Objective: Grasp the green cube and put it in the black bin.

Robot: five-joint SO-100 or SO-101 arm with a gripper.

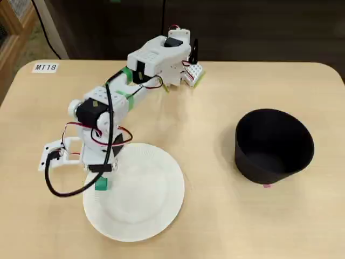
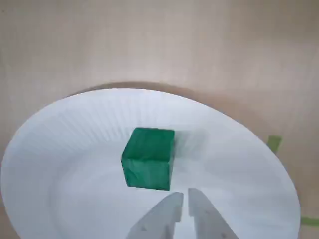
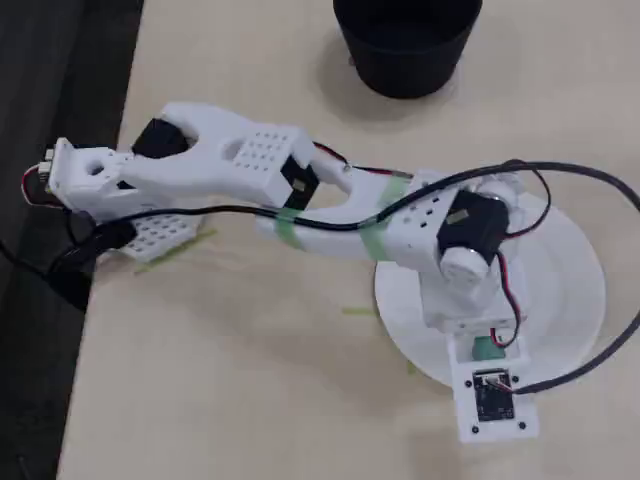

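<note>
A pale wooden counter (image 1: pixel 226 216) carries a white paper plate (image 1: pixel 156 210) near its front left in a fixed view, and a black bin (image 1: pixel 274 144) well apart to the right. The green cube (image 2: pixel 148 158) sits on the plate, just beyond the pincer (image 2: pixel 183 199), whose white tips are nearly together and hold nothing. The white arm (image 1: pixel 116 105) hangs over the plate's left edge, hiding part of it. A green tape strip (image 2: pixel 273 143) lies beside the rim.

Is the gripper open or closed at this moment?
Closed: in the wrist view the gripper fingertips nearly touch, beside the green cube, not around it.
</note>
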